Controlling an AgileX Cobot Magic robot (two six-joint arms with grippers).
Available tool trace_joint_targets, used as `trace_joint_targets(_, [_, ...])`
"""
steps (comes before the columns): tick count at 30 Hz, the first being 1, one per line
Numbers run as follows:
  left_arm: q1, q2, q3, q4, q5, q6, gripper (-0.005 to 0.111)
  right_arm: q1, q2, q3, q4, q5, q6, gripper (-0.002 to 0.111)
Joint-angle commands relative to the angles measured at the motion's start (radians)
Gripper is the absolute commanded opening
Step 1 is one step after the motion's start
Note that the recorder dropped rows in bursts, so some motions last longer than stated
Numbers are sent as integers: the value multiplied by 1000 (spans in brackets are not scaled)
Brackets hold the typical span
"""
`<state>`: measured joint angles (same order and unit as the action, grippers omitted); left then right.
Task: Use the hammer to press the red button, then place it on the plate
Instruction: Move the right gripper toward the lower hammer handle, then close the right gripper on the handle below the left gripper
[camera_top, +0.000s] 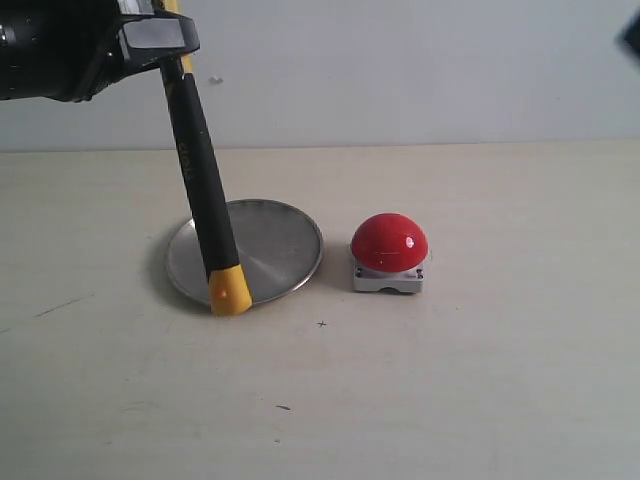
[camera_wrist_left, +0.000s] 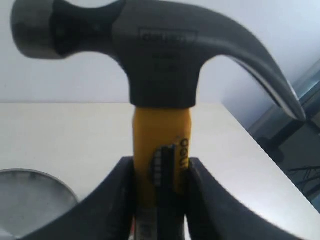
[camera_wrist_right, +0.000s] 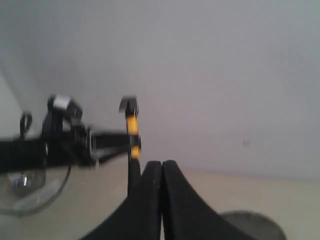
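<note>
Pale worktop (camera_top: 480, 400) is seen below a plain white wall. On it, left of centre, the plate (camera_top: 280, 245) is laid. The hammer (camera_top: 205, 200) is held head-up, slightly tilted, with the left jaws clamped on its yellow neck; its yellow end is at the plate's near rim, contact unclear. The red button (camera_top: 389, 243) is set just right of the plate, apart. The right jaws are pressed together, empty.
</note>
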<state>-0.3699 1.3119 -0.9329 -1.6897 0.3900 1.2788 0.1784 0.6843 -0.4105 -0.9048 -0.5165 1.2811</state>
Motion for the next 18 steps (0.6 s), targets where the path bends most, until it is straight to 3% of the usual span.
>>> trace_joint_targets(1, [-2, -11, -8, -28, -4, 15, 0, 69, 382, -148, -400, -27, 182, 5])
trace_joint_targets(6, [-2, -11, -8, -3, -28, 26, 0, 169, 722, -309, -516, -39, 274, 36])
trace_joint_targets(10, [-2, -11, -8, 47, -34, 26, 0, 258, 853, -408, -513, -39, 228, 54])
trace_joint_targets(14, [-2, -11, -8, 79, -43, 26, 0, 309, 876, -469, -482, -39, 169, 65])
trace_joint_targets(18, [-2, -11, -8, 57, -53, 22, 0, 347, 876, -512, -423, -25, 105, 67])
